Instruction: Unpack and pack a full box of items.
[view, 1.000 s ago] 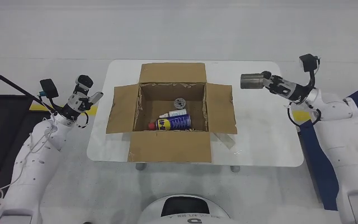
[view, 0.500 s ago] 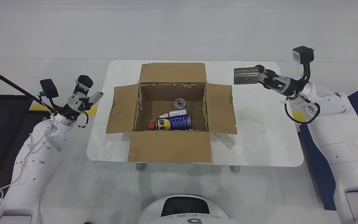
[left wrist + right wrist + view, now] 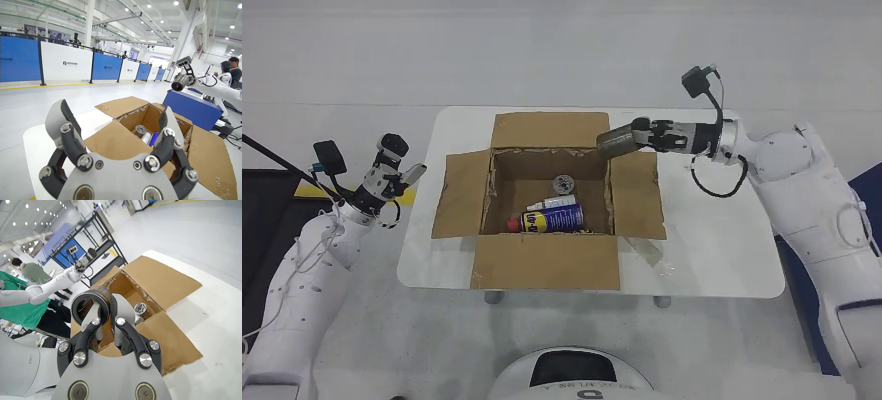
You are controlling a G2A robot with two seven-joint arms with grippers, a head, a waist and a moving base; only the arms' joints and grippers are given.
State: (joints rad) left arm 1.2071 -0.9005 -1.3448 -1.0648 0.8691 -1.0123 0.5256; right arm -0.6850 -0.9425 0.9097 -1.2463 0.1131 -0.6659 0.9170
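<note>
Your cylinder (image 3: 615,139) has swung in from well right of the box (image 3: 542,262) to just above its right wall, pinched in the right gripper (image 3: 634,136). Release here and it could catch that wall and tumble outside. The left gripper (image 3: 402,172) hangs spread, left of the box.

Bright, even light falls from rows of round ceiling lamps (image 3: 149,6), which show as glaring white spots in both wrist views. From above, the white surface (image 3: 712,250) is almost washed out. The cardboard box (image 3: 547,265) casts only faint, soft shade beside its flaps, and its inside is darker. Screw heads on the left tool (image 3: 115,106) and right tool (image 3: 103,306) carry small glints. The bore of the metal cylinder (image 3: 100,291) lies in shadow. Both wrist views bow straight lines toward their edges, such as the fence panels (image 3: 64,62).
</note>
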